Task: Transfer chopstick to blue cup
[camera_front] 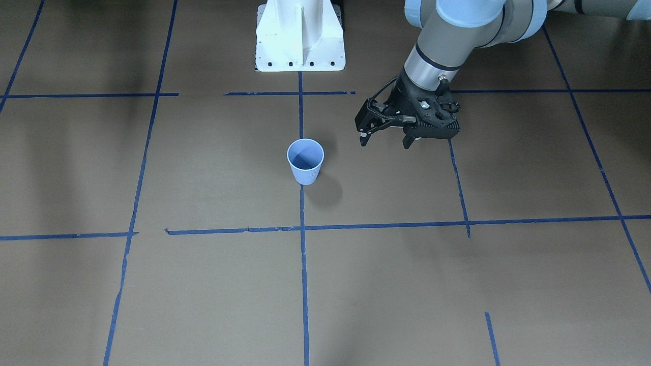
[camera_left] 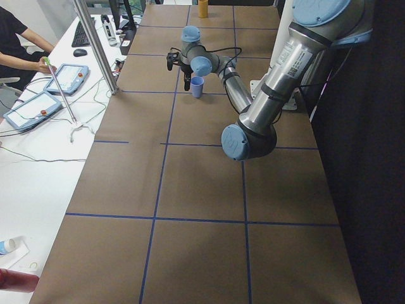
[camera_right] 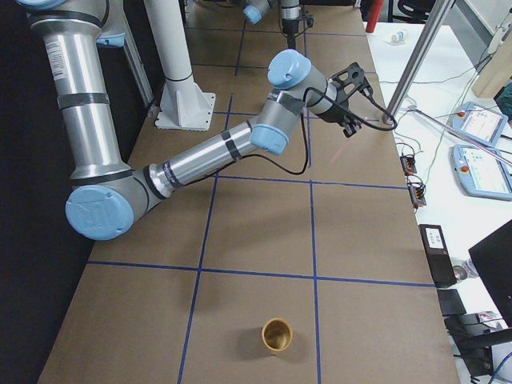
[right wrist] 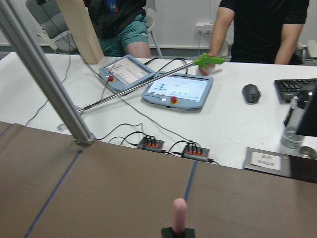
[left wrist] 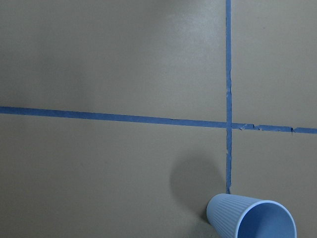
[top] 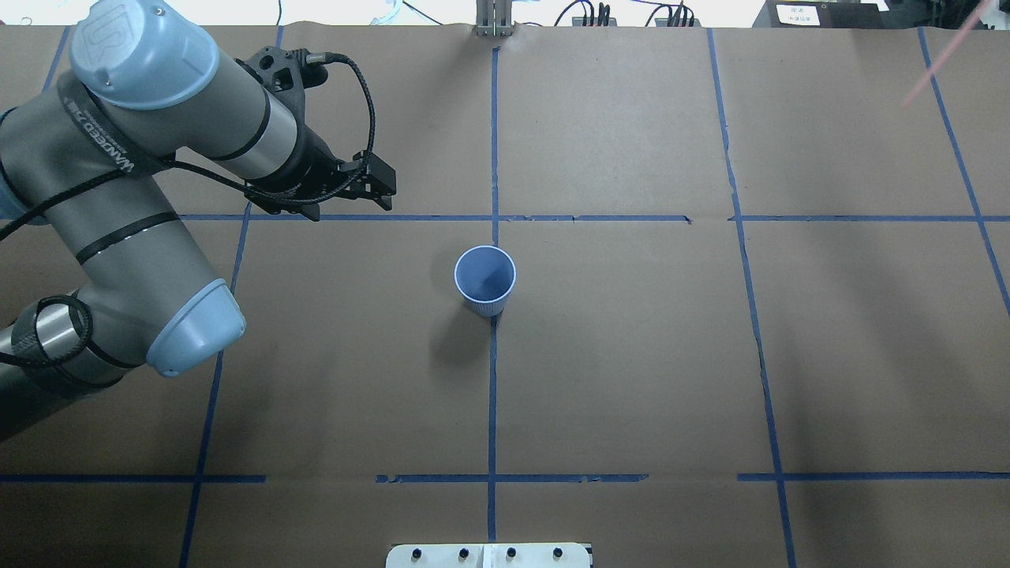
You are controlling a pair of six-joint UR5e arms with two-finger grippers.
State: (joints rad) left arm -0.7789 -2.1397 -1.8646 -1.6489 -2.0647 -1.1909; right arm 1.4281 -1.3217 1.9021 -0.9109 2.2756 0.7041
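1. Blue cup (top: 484,280). It stands upright on the table (top: 631,379), on the lengthwise blue tape line (top: 491,394). The mouth faces up and nothing is inside. All places below are given from this cup.

2. Chopstick (top: 939,60). A pale pink stick, in the air and slanted, well away from the cup toward the robot's right and toward the operators' edge of the table. It touches neither the cup nor the table.

3. Right gripper (camera_right: 350,124). It is well apart from the cup, at the chopstick's upper end. In the right wrist view the stick's pink tip rises from a dark bit at the bottom edge. I read this as the pads pinching the chopstick, though the fingers themselves barely show.

4. Left gripper (camera_front: 385,141). It is near the cup on the robot's left side, raised off the table and not touching it. The fingers are spread and nothing is between them.

5. Tan cup (camera_right: 278,336). It stands far from the blue cup, toward the table's right end, and is not part of the task.

6. Step in hand, as a judgement. The chopstick is picked up and being carried, and it is not yet over the cup.

7. Next move, as a judgement.
   - Bring the right arm across until the stick's lower end hangs over the cup's rim.
   - Steepen the stick toward upright, lower it inside, then let go.
   - The cup looks light and is not steadied, so a knock on the rim could tip it.
   - The left gripper should keep clear of the approach.
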